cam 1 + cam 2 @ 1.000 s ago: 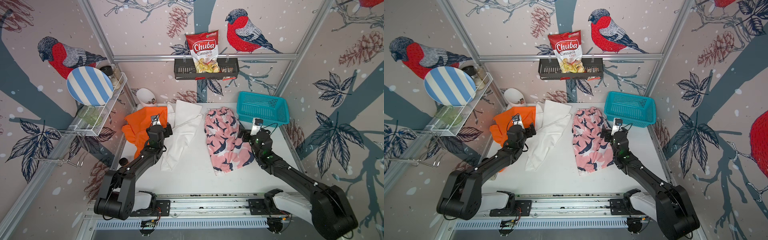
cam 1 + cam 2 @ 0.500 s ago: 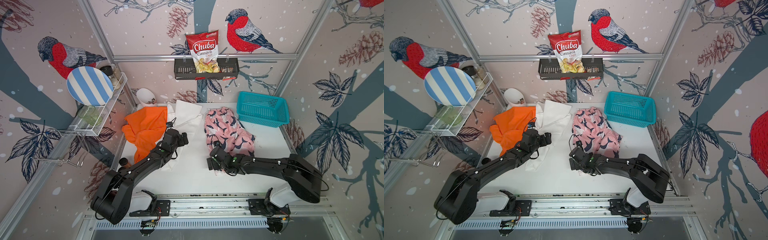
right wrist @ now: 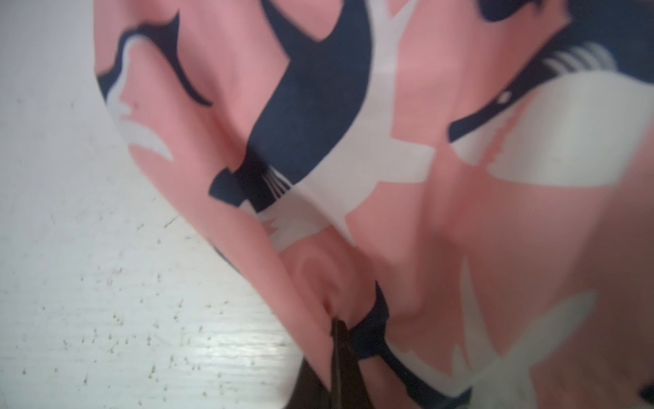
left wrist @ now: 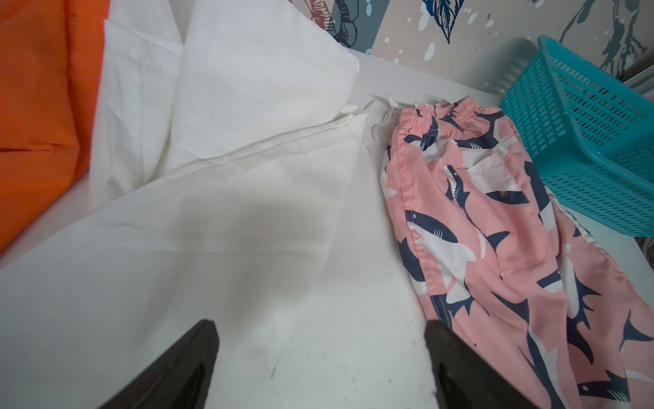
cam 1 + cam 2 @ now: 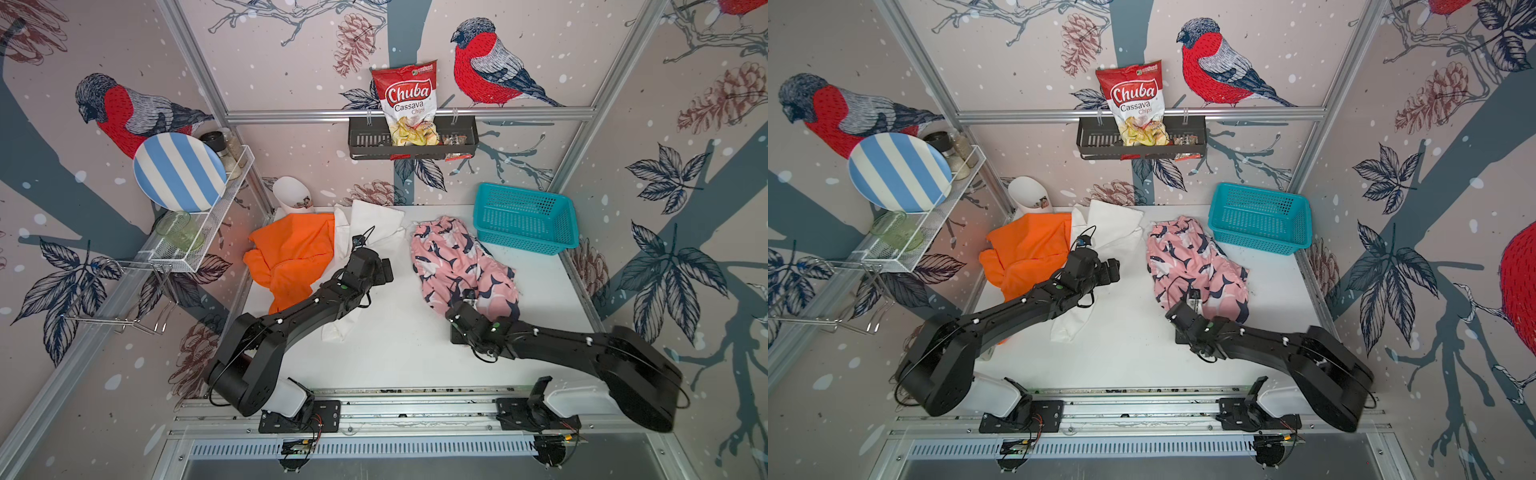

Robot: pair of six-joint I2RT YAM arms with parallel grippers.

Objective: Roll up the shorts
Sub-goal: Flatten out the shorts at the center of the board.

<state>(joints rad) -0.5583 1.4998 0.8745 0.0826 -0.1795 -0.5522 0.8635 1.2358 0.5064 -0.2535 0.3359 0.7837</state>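
Pink shorts (image 5: 461,266) with sharks lie on the white surface (image 5: 399,349), beside the blue basket (image 5: 523,220). The right gripper (image 3: 339,324) is pinched tight on their near edge. The left gripper (image 4: 318,324) hangs wide apart by the white shorts (image 4: 230,106). I think the rolling is just starting. Next, that edge must swing out to the right, quickly.

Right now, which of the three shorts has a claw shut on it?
The pink shark-print shorts: the right claw pinches their near edge. The white shorts and orange shorts lie ungripped.
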